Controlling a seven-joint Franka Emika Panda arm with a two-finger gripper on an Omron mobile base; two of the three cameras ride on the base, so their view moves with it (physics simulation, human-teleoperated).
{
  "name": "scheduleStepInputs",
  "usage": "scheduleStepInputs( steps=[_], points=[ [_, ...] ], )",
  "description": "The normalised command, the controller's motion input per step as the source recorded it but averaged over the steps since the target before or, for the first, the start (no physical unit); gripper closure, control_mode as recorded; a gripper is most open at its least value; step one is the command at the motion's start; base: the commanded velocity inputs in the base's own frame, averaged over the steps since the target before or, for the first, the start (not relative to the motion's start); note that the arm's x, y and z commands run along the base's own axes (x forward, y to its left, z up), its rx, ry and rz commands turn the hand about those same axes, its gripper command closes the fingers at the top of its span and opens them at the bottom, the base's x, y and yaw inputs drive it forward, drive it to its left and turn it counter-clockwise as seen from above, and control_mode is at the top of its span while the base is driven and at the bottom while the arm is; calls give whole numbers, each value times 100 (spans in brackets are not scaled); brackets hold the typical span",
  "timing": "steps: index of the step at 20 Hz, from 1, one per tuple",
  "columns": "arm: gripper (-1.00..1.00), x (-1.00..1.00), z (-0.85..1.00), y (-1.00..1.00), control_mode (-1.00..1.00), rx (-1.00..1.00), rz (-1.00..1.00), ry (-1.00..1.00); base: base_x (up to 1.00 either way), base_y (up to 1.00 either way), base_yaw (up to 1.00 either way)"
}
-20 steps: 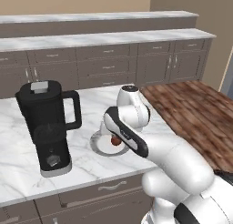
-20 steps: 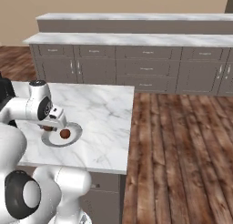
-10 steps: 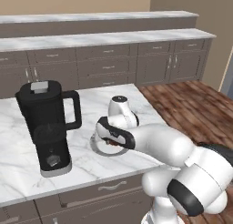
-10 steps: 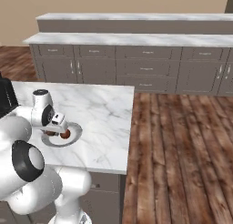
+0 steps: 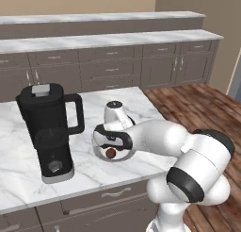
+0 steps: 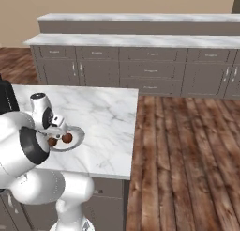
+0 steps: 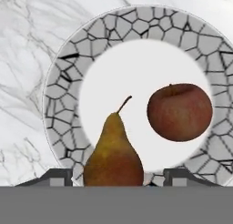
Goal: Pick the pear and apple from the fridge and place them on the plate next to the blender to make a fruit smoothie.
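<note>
- You had the gripper [image 7: 116, 175] hovering low over the plate [image 7: 59, 82] on the marble counter [image 5: 19, 169], just right of the black blender [image 5: 49, 127].
- In the hand view the pear [image 7: 113, 157] lay on the plate's pale centre, stem pointing away from the camera, its body sitting between the two dark fingertips [image 7: 57, 176].
- The fingertips stood apart on either side of the pear; whether they touched its skin could not be told, and only the very bottom of the fruit was hidden.
- The apple [image 7: 179, 111] rested on the plate beside the pear, close but apart, toward the plate's right side in that view.
- In the right base view both fruits showed as small dark shapes on the plate [image 6: 77, 141], the pear [image 6: 52, 142] left of the apple [image 6: 67, 138], under the hand [image 6: 56, 124].
- With both fruits on the plate, your task looked all but complete; only clearing the hand seemed to remain.
- Handling judgement: both fruits looked light and firm but smooth and rounded, so they could roll on the shallow plate if nudged.
- The pear's widest lower body looked the surest place to take hold, across the belly and not by the narrow neck or stem.
- The apple looked best taken across its middle.
</note>
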Motion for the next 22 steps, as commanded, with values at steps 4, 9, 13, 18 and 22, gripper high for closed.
scheduleStepInputs(
  steps=[4,9,13,18,22],
  points=[
    [-100,-34,45,-11,-100,0,0,-6,0,0,0],
    [-100,-100,79,-69,-100,7,-5,-23,0,0,0],
    [-100,-100,68,-97,-100,8,-1,-31,0,0,0],
    [-100,-100,23,-100,-100,5,0,-33,0,0,0],
    [-100,-100,25,-92,-100,4,0,-34,0,0,0]
  ],
)
